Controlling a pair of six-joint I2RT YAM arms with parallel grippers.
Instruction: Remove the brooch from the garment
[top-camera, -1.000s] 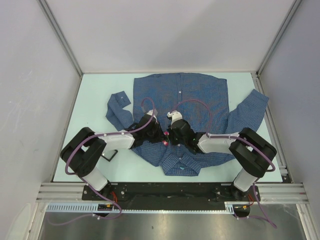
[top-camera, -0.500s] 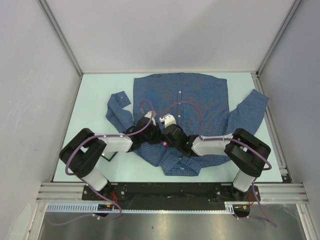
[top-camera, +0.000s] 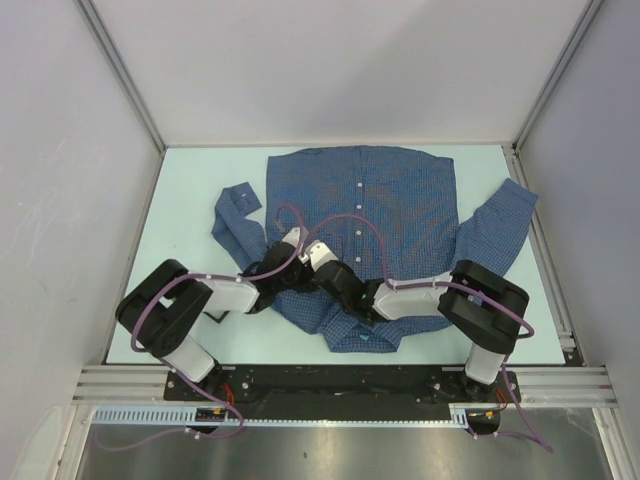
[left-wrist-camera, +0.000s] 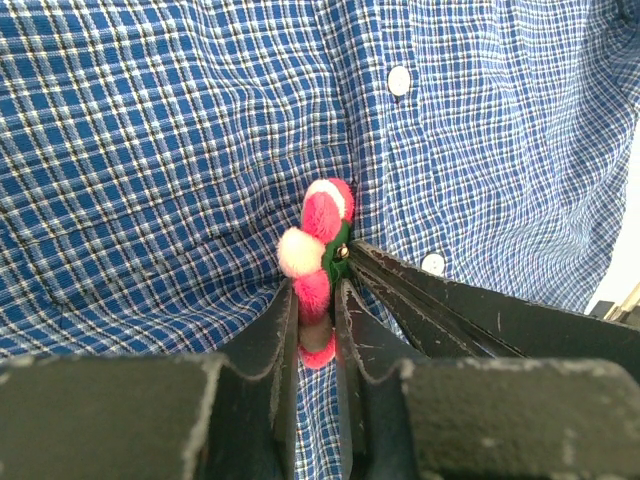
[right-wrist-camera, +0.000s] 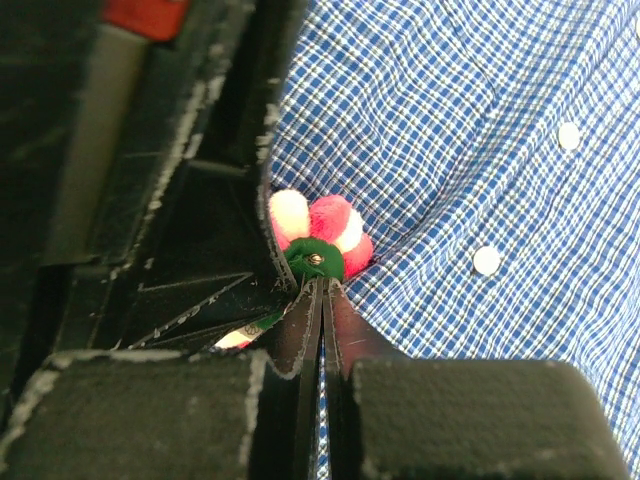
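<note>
The blue checked shirt (top-camera: 400, 200) lies spread on the table, collar toward the arms. Both grippers meet over its lower left front: the left gripper (top-camera: 290, 268) and the right gripper (top-camera: 320, 270); the brooch is hidden under them in the top view. In the left wrist view the brooch (left-wrist-camera: 322, 215), pink and white petals on a green back, stands between the left gripper's (left-wrist-camera: 315, 290) jaws, which are shut on its lower petals. In the right wrist view the right gripper (right-wrist-camera: 322, 285) is shut, tips touching the brooch's (right-wrist-camera: 335, 225) green back.
The shirt's sleeves lie out to the left (top-camera: 235, 215) and right (top-camera: 505, 220). White buttons (left-wrist-camera: 400, 80) run along the placket. A small black looped object (top-camera: 216, 315) lies on the table by the left arm. Enclosure walls bound the table on three sides.
The right gripper has swung left and the left gripper drew back slightly, both still together. The red brooch that showed between them in the top view is now covered.
</note>
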